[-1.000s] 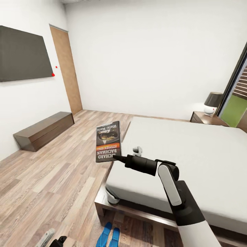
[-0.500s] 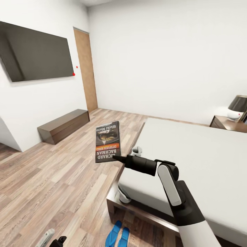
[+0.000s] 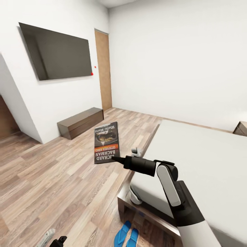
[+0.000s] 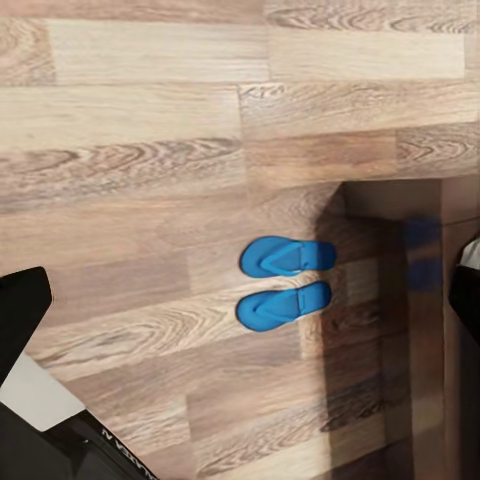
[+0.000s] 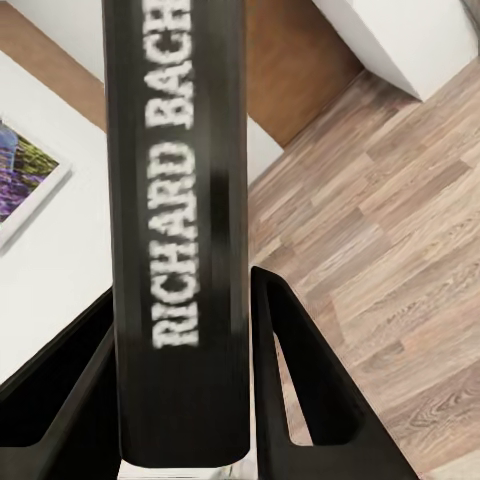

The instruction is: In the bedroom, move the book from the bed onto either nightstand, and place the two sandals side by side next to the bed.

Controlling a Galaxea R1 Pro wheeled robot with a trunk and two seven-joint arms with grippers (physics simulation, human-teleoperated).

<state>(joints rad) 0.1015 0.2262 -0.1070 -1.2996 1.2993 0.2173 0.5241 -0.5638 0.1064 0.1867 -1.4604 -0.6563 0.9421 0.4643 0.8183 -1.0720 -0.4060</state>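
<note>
My right gripper [image 3: 115,159] is shut on the book [image 3: 106,143], a dark paperback with an orange band, and holds it upright in the air over the floor, left of the bed's foot corner. In the right wrist view both fingers [image 5: 290,370] clamp the book's spine [image 5: 180,230]. The bed [image 3: 202,154], with its white mattress, spreads out to the right. The two blue sandals [image 3: 127,236] lie side by side on the floor by the bed frame, also seen as one sandal [image 4: 287,257] next to the other sandal [image 4: 283,305]. My left gripper [image 3: 51,239] hangs low, open, above the floor. A nightstand corner [image 3: 242,128] shows beyond the bed.
A wall television [image 3: 58,51] hangs at the left over a low brown cabinet [image 3: 80,122]. A wooden door [image 3: 104,68] stands in the far corner. Wood floor [image 3: 51,178] stretches wide to the left of the bed. A wall corner [image 3: 17,109] juts out at the left.
The whole view has swung left, so the bed and nightstand slid right and the lamp left the picture. The book stays in my right gripper, in the same pose.
</note>
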